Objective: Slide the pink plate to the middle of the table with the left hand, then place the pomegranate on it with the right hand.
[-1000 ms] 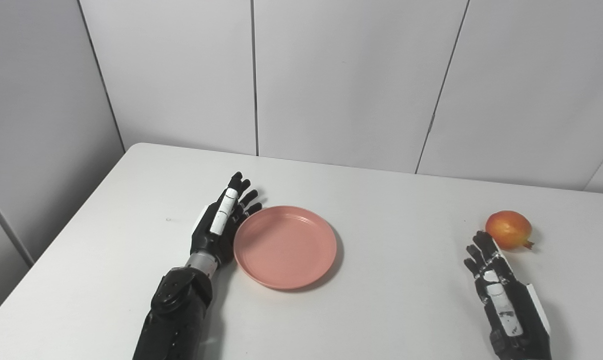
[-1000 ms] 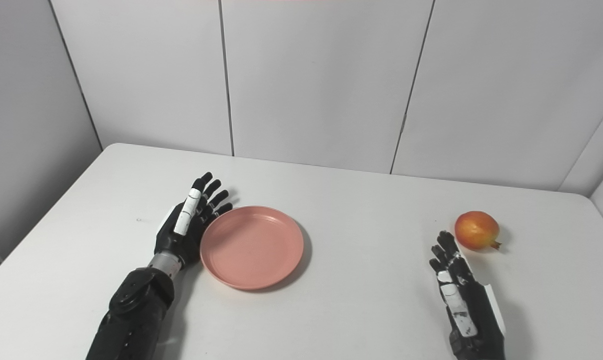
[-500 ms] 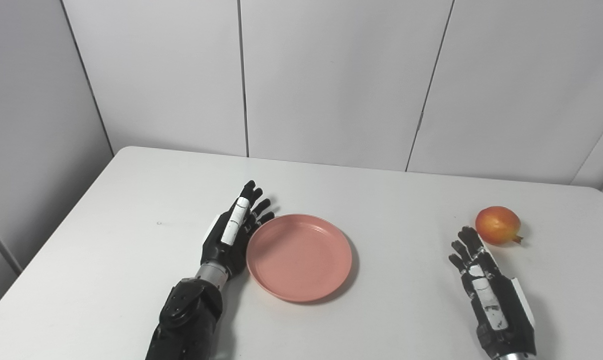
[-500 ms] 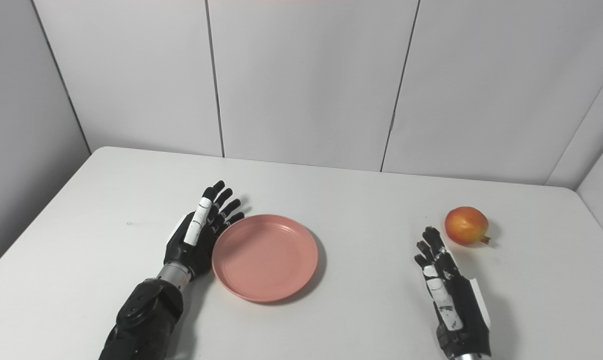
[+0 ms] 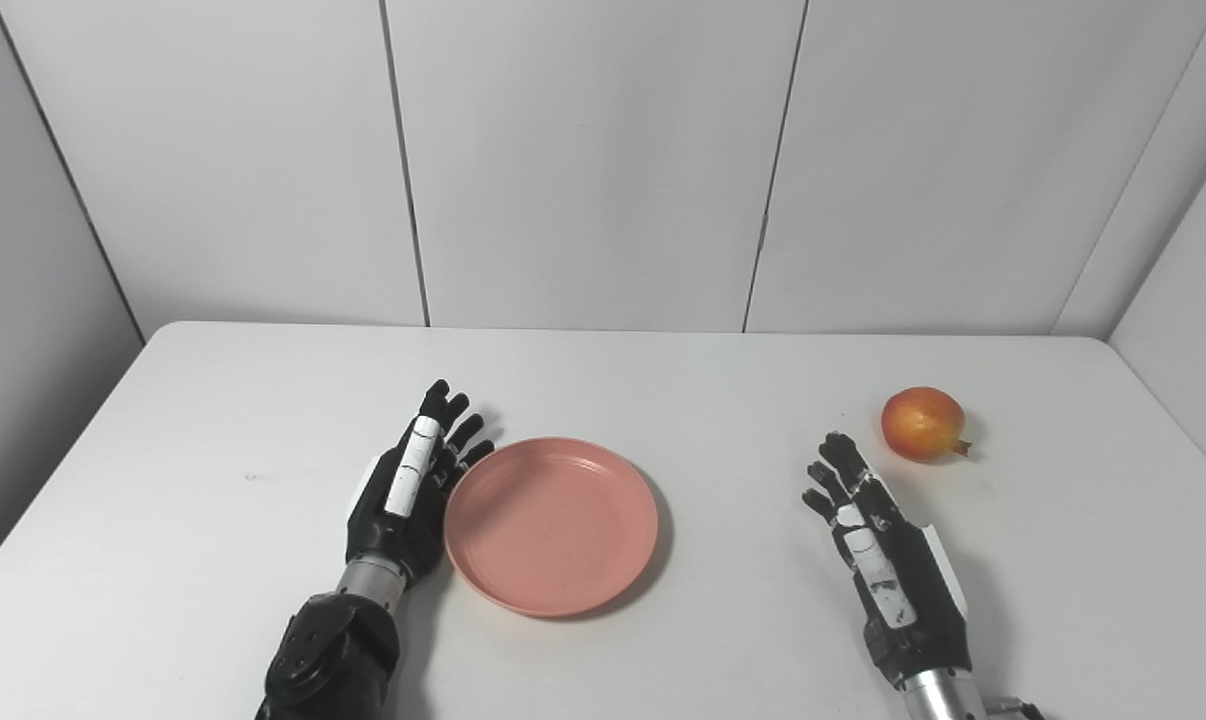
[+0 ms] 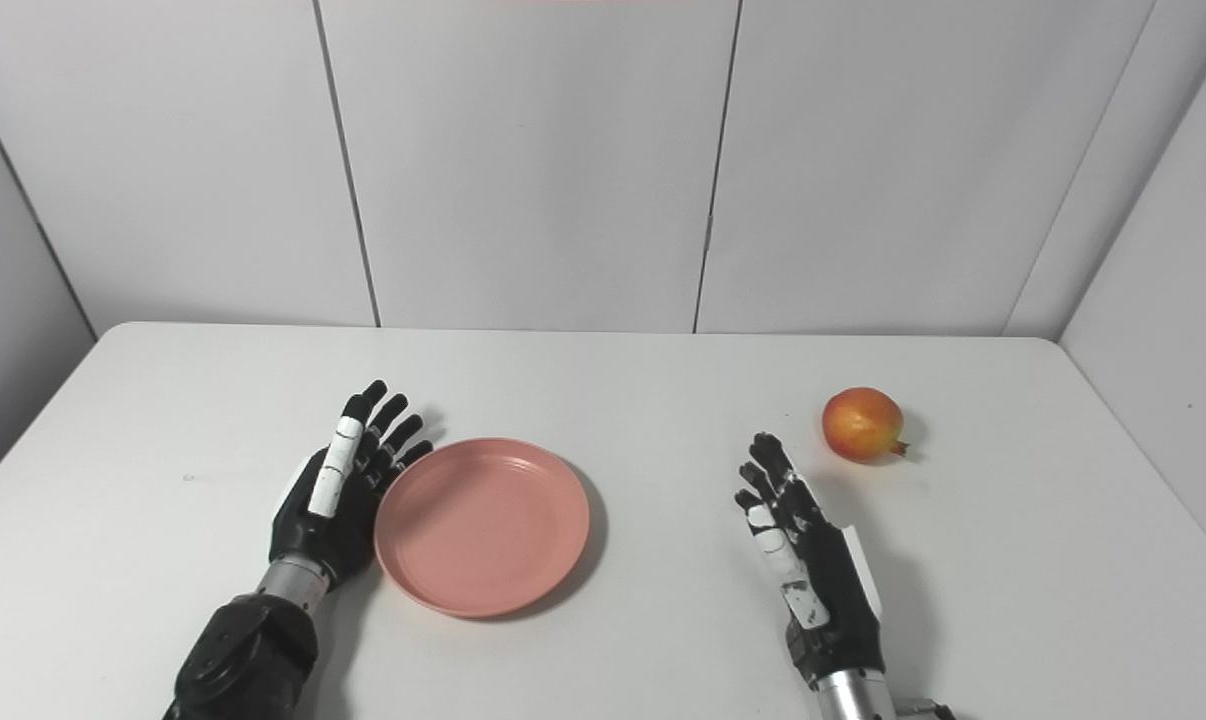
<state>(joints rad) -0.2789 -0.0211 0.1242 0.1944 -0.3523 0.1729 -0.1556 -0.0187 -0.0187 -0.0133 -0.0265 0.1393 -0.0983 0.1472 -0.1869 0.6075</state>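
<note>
A round pink plate [image 5: 551, 524] lies empty on the white table [image 5: 213, 420], a little left of centre. My left hand [image 5: 409, 492] stands on edge against the plate's left rim, open, fingers straight and pointing away from me. A red-orange pomegranate [image 5: 922, 424] sits at the right, toward the back. My right hand [image 5: 878, 551] rests open on the table in front of and left of the fruit, apart from it, fingers extended. The same plate [image 6: 483, 523] and pomegranate [image 6: 862, 424] show in the right eye view.
Grey wall panels [image 5: 583, 160] rise behind the table's far edge and close in on both sides. Bare tabletop [image 5: 743, 440] lies between the plate and my right hand.
The camera has turned, so the whole picture shifted left. Relative to the table, the left hand has pushed the plate a little to the right. The right hand stays near the pomegranate.
</note>
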